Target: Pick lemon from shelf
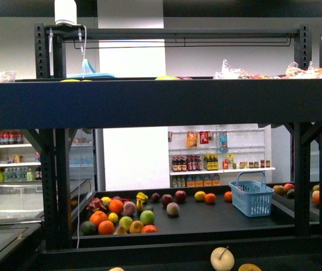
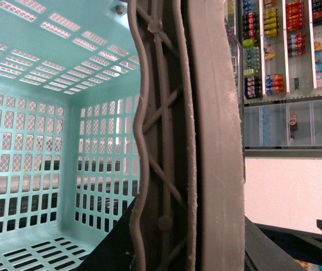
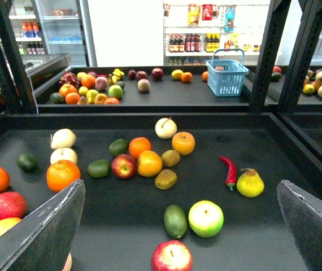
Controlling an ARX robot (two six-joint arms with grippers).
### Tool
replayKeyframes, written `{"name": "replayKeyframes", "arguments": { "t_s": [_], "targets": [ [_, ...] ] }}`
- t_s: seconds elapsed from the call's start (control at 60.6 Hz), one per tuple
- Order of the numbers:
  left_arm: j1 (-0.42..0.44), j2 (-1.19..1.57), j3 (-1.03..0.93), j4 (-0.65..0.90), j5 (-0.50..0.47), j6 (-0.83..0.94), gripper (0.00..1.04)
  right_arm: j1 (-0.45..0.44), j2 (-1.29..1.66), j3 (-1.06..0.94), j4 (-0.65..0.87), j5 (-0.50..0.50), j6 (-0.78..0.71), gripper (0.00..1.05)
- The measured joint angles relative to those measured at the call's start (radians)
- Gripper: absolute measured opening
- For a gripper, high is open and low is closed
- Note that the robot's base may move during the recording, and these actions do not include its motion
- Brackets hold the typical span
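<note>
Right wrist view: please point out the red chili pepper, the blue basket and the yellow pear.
red chili pepper (image 3: 228, 171), right wrist view, mid-body.
blue basket (image 3: 226, 78), right wrist view, front wall.
yellow pear (image 3: 250, 184), right wrist view, belly.

Shelf (image 1: 149, 104): black metal, matt, perforated uprights. Tray (image 3: 234, 220) lower frame: dark, matt, smooth. Blue basket (image 1: 252, 197), right of centre: plastic lattice. Teal basket (image 2: 48, 141), left of frame: plastic, grid holes, slight sheen. Right tool (image 3: 178, 226) fingers (image 3: 42, 231): grey, matt, scuffed edges. Fruit (image 3: 205, 218): glossy skins.
</note>
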Motion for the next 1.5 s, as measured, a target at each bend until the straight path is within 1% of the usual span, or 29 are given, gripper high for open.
{"name": "replayKeyframes", "arguments": {
  "t_s": [0.132, 0.214, 0.231, 0.247, 0.297, 0.33, 0.379, 0.462, 0.511, 0.594, 0.643, 0.759, 0.907, 1.039, 1.154, 1.22, 1.286, 1.501],
  "targets": [
    [0.0, 0.005, -0.006, -0.019, 0.004, 0.003, 0.27, 0.0, 0.0, 0.0, 0.0, 0.0, 0.0, 1.02],
    [0.0, 0.016, 0.014, -0.089, 0.007, 0.027, 0.27, 0.0, 0.0, 0.0, 0.0, 0.0, 0.0, 1.02],
    [0.0, 0.017, 0.021, -0.104, 0.006, 0.028, 0.28, 0.0, 0.0, 0.0, 0.0, 0.0, 0.0, 1.02],
    [0.0, 0.017, 0.027, -0.115, 0.005, 0.029, 0.32, 0.0, 0.0, 0.0, 0.0, 0.0, 0.0, 1.02],
    [0.0, 0.018, 0.033, -0.132, 0.006, 0.028, 0.39, 0.0, 0.0, 0.0, 0.0, 0.0, 0.0, 1.02],
    [0.0, 0.02, 0.041, -0.141, 0.003, 0.029, 0.46, 0.0, 0.0, 0.0, 0.0, 0.0, 0.0, 1.02],
    [0.0, 0.023, 0.047, -0.15, 0.0, 0.029, 0.53, 0.0, 0.0, 0.0, 0.0, 0.0, 0.0, 1.02],
    [0.0, 0.03, 0.067, -0.172, -0.004, 0.035, 0.69, 0.0, 0.0, 0.0, 0.0, 0.0, 0.0, 1.02],
    [0.0, 0.031, 0.074, -0.183, -0.006, 0.042, 0.76, 0.0, 0.0, 0.0, 0.0, 0.0, 0.0, 1.02],
    [0.0, 0.031, 0.093, -0.224, -0.018, 0.066, 0.92, 0.0, 0.0, 0.0, 0.0, 0.0, 0.0, 1.02],
    [0.0, 0.031, 0.103, -0.249, -0.023, 0.08, 0.98, 0.0, 0.0, 0.0, 0.0, 0.0, 0.0, 1.02],
    [-0.001, 0.027, 0.119, -0.322, -0.039, 0.121, 0.97, 0.0, 0.0, 0.0, 0.0, 0.0, 0.0, 1.02],
    [-0.002, 0.006, 0.12, -0.376, -0.057, 0.164, 0.97, 0.0, 0.0, 0.0, 0.0, 0.0, 0.0, 1.02],
    [0.001, -0.005, 0.113, -0.401, -0.068, 0.199, 0.97, 0.0, 0.0, 0.0, 0.0, 0.0, 0.0, 1.02],
    [0.001, -0.03, 0.112, -0.393, -0.082, 0.214, 0.97, 0.0, 0.0, 0.0, 0.0, 0.0, 0.0, 1.02],
    [0.001, -0.052, 0.106, -0.354, -0.05, 0.224, 0.97, 0.0, 0.0, 0.0, 0.0, 0.0, 0.0, 1.02],
    [-0.002, -0.063, 0.102, -0.345, -0.019, 0.225, 0.97, 0.0, 0.0, 0.0, 0.0, 0.0, 0.0, 1.02],
    [-0.01, -0.107, 0.06, -0.399, 0.042, 0.221, 0.97, 0.0, 0.0, 0.0, 0.0, 0.0, 0.0, 1.02]
  ]
}}
